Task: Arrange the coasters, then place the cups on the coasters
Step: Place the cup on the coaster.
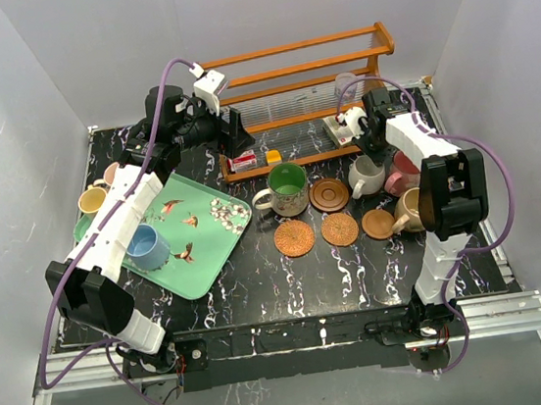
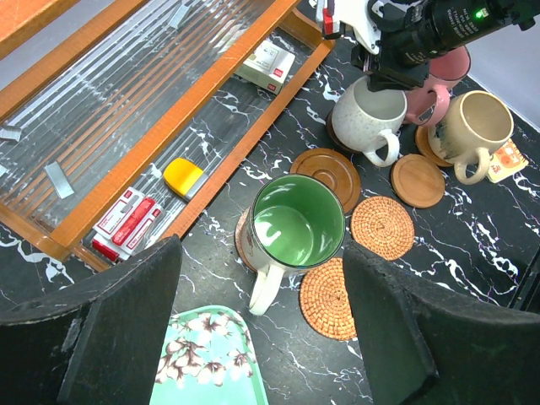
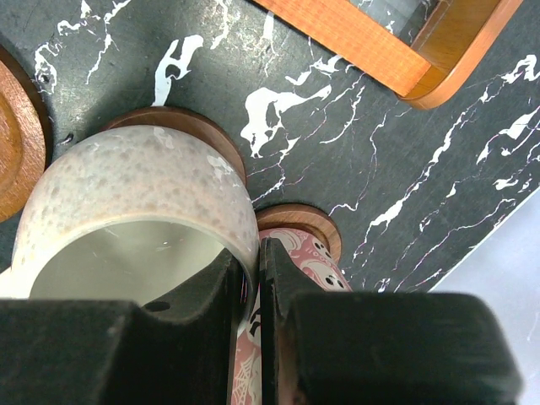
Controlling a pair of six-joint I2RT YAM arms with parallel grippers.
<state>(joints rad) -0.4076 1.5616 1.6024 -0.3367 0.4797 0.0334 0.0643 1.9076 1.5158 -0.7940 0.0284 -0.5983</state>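
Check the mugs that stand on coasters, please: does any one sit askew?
The tan mug looks off-centre: its coaster shows only on the side toward the cream mug. The green mug likewise leaves its coaster peeking out on one side only.

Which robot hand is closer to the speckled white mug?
Right. The right gripper pinches the rim of the speckled white mug. The left gripper hovers open farther off, facing the green mug.
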